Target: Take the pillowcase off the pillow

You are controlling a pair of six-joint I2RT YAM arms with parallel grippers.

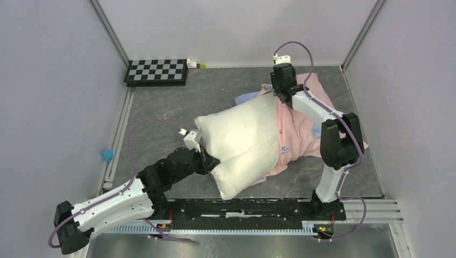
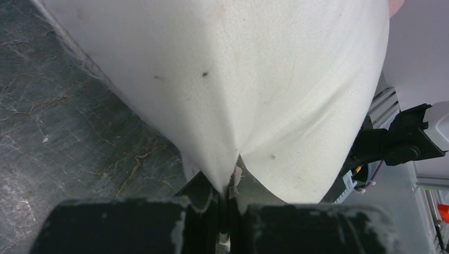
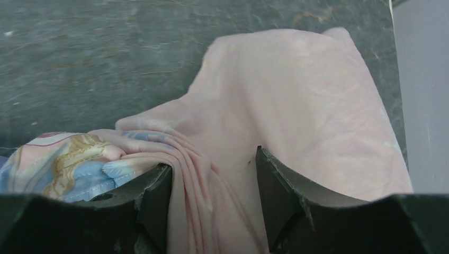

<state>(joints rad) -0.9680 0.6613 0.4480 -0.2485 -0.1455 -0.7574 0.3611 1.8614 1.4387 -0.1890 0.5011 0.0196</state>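
Two tools are engaged. The left tool (image 2: 229,197) is clenched on a pinch of the pillow (image 2: 254,79), whose white cloth puckers into the shut fingers. The right tool (image 3: 214,201) stands spread, with a bunched fold of the pillowcase (image 3: 302,106) lying between its fingers, unsqueezed. Both things look soft and light. The thin pink cloth will likely slide and gather, so a thick fold at its closed end seems the best hold. In the top view the pillow fills the centre of the table (image 1: 215,97), and the pillowcase covers only its right end.
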